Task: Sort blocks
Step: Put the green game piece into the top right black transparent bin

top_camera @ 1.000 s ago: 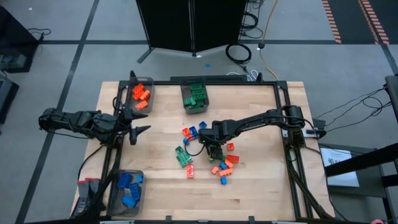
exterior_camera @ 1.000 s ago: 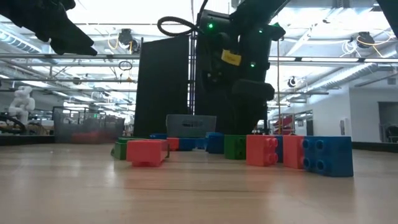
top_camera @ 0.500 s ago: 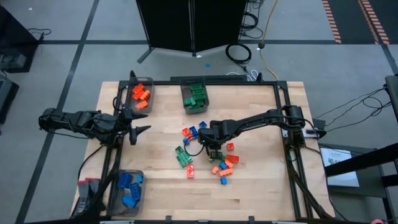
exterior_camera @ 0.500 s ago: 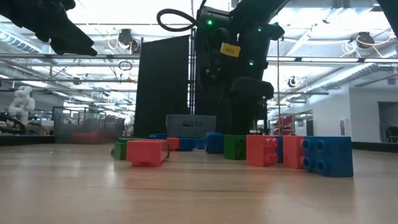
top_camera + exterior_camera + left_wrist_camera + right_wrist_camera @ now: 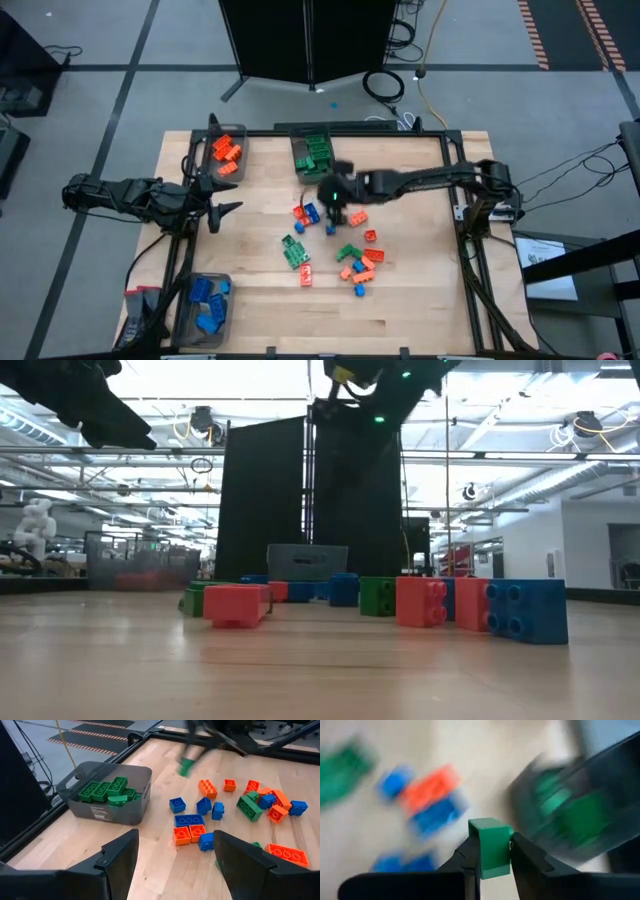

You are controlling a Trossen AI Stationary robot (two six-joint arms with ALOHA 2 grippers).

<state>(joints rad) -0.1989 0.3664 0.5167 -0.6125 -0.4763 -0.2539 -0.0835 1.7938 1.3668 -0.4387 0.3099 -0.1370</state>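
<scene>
Right pincer (image 5: 493, 851) clamped, raised mid-table — left pincer (image 5: 222, 196) spread, idle at left edge.

In the right wrist view, everything behind the green block (image 5: 490, 847) was a blur: loose blocks (image 5: 427, 802) were smears, and the bin (image 5: 570, 810) too. In the left wrist view, the right tool (image 5: 192, 757) was blurry. The low view's top edge cut it off.

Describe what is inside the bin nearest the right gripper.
The bin holds green blocks piled together; its floor beneath them is covered. The right gripper carries another green block towards it.
</scene>
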